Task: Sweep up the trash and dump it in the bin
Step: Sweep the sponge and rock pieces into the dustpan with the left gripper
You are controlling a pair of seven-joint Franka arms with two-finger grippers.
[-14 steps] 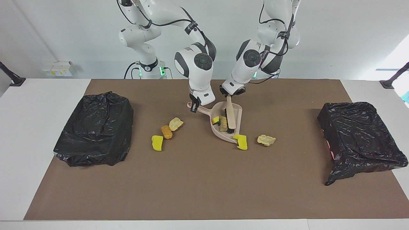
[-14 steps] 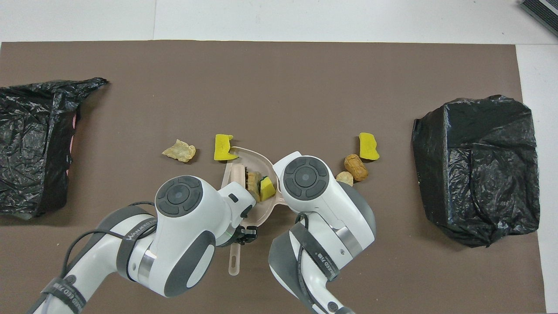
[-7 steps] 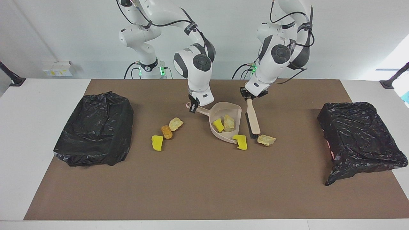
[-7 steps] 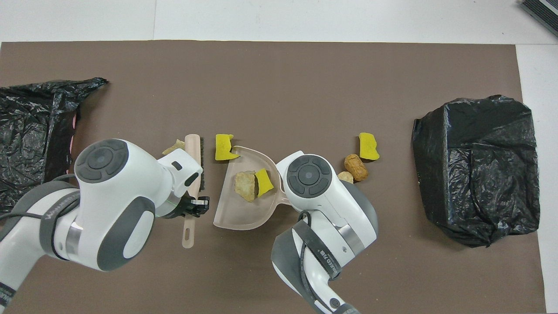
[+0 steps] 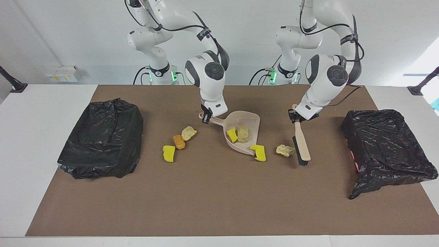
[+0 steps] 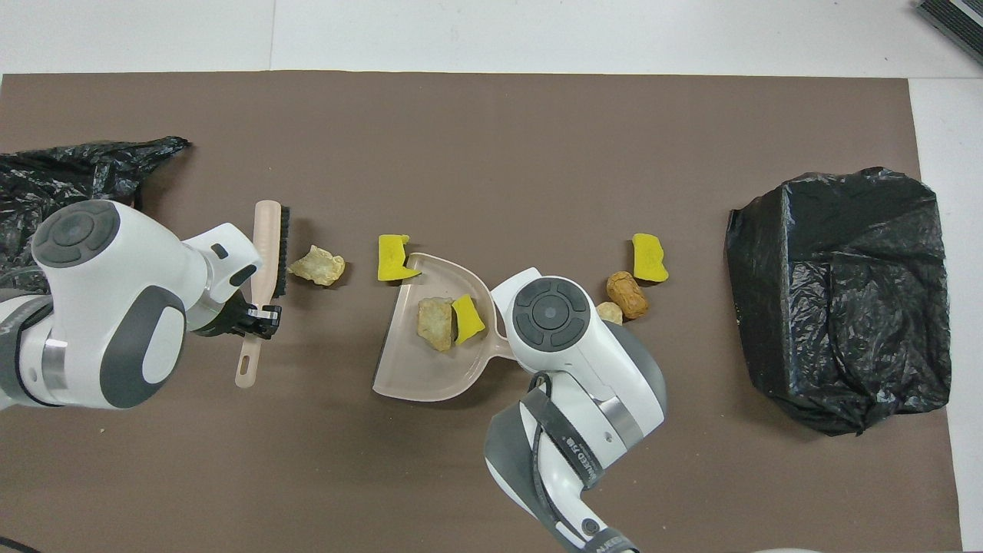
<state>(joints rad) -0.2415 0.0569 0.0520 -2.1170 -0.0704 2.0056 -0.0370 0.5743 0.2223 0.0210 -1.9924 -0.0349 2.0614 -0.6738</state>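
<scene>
1. Left jaws (image 5: 295, 117) are clamped on the handle of the brush (image 5: 301, 144), mid-right of the facing frame. Right jaws (image 5: 205, 116) are clenched on the handle of the dustpan (image 5: 253, 120), just above frame centre.

2. What just changed: a second ago the brush was inside the pan pushing stuff in. Since then the left arm has swung it out over the pan's edge and right past the loose beige chunk (image 5: 285, 150), so the bristles now sit just beside that chunk, on its side away from the pan. The pan tipped a little but basically stayed put.

3. My read: one sweep is finished and the next is lined up, so the chunk should get dragged back toward the pan mouth.

4. In the pan: one yellow sponge bit (image 5: 232, 134) and one beige crumbly piece (image 5: 243, 133), touching. Another yellow piece (image 5: 258, 152) is right at the pan's lip, half on it, not properly in.

5. Loose on the desk (image 5: 212, 199), left of centre: a beige piece (image 5: 188, 132), an orange-brown chunk (image 5: 178, 141) touching it, and a yellow bit (image 5: 168, 153) close by.

6. Bins: two black-bagged bins, one far left (image 5: 103, 137), one far right (image 5: 386, 144). Can't see anything in either, and nothing's been dumped yet as far as I can tell.
</scene>
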